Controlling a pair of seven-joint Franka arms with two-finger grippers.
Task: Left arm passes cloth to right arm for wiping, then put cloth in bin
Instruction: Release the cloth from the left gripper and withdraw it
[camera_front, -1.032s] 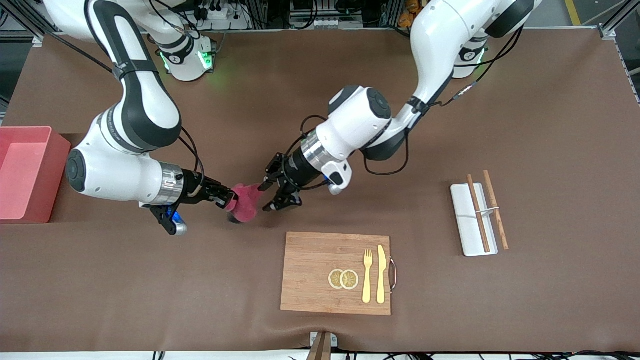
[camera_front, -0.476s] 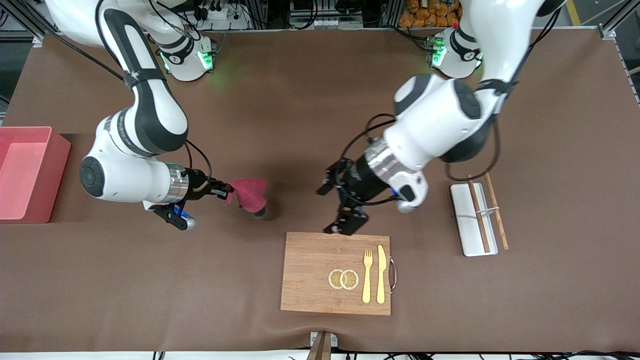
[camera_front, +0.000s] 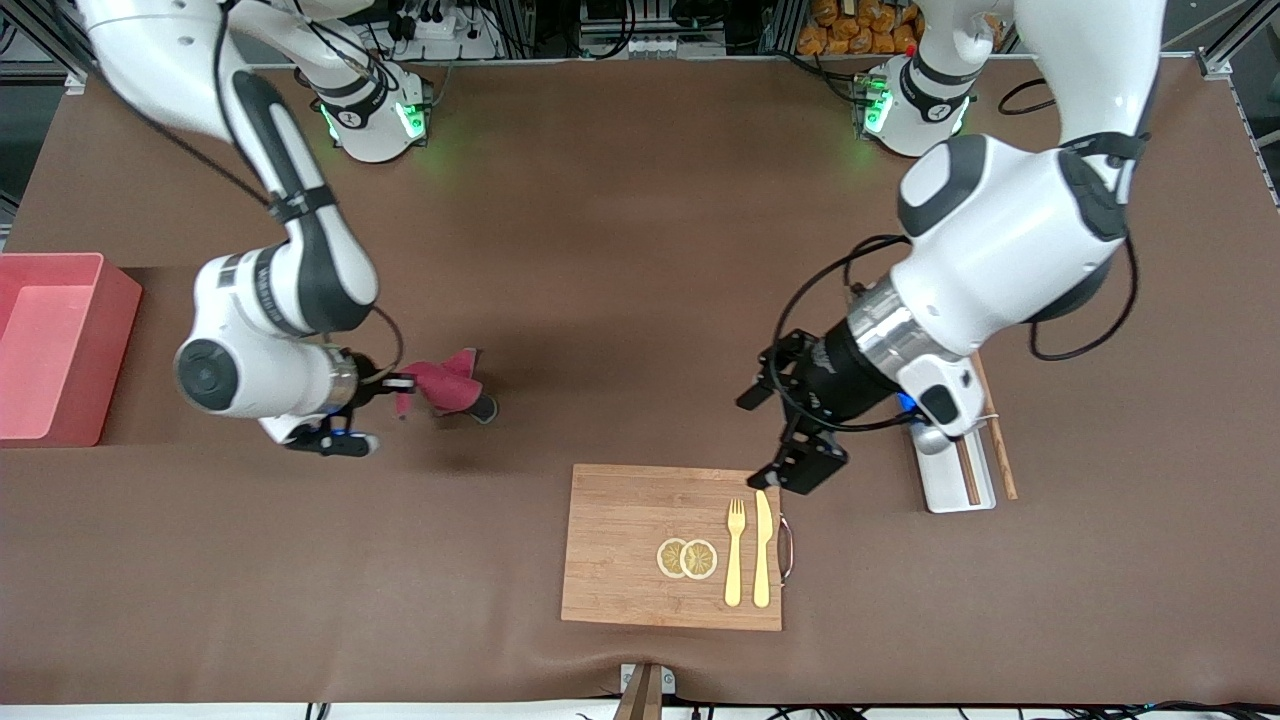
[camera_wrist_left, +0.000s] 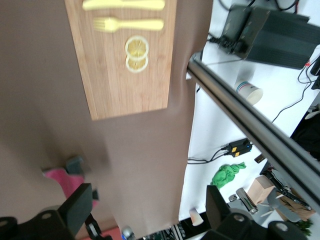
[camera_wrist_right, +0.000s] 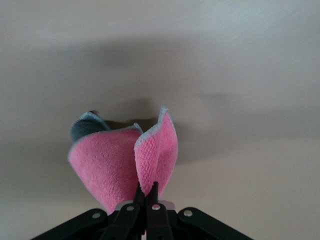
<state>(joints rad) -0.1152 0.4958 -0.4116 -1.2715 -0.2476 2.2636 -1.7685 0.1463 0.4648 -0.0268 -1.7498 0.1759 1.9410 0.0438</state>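
A brown mat covers the whole surface (camera_front: 620, 250), smooth apart from a faint crease near the front edge. Along the top runs a rack of cables and power strips (camera_front: 440, 25), with orange packets (camera_front: 835, 15) on a shelf farther along. Green light spills onto the mat in two patches. Off the edge, the left wrist view shows a pale floor (camera_wrist_left: 220, 125), a metal frame rail (camera_wrist_left: 250, 120), a paper cup (camera_wrist_left: 248, 91) and a green rag (camera_wrist_left: 227, 174) (crumpled, I think).
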